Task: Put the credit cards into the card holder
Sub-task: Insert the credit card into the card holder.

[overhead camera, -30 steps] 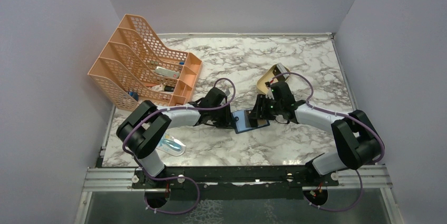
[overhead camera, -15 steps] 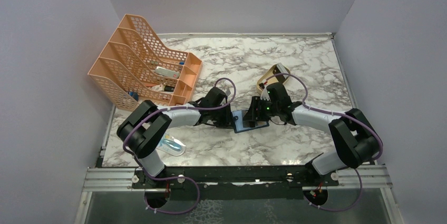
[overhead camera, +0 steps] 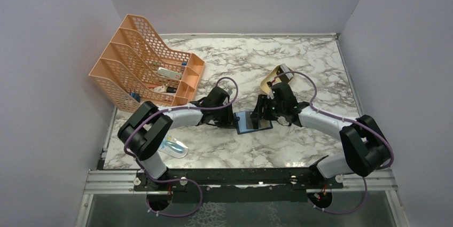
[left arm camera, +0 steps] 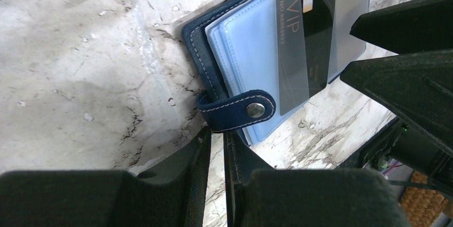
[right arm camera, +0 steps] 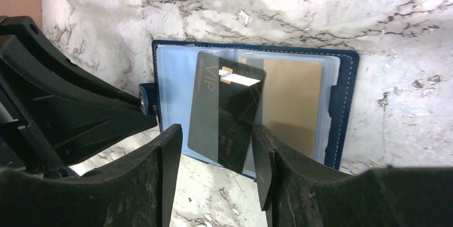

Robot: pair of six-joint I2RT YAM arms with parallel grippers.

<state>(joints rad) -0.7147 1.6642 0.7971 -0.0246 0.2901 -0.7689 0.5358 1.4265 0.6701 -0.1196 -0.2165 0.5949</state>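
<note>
Your right fingers (right arm camera: 160,184) straddle the dark grey plastic VIP card (right arm camera: 227,109), grip unclear, mid-frame over the open navy-blue folding card holder (right arm camera: 346,99); left fingers (left arm camera: 181,168) sit clenched beside it. Square the card to the pocket, then slide.

I'm looking over the bystanders on the marble table (overhead camera: 224,56).

The orange mesh file rack (overhead camera: 140,61) is standing in the far left corner, its tall dividers rising toward the wall and its low front compartments facing the middle; a few small things are lying in those compartments, too small for me to name. A tan oval tray (overhead camera: 275,73) is sitting right of centre, partly hidden from me, well apart from the rack. A blue-patterned packet (overhead camera: 175,147) is lying near the left front edge, also half covered. Grey walls are closing in three sides.
</note>
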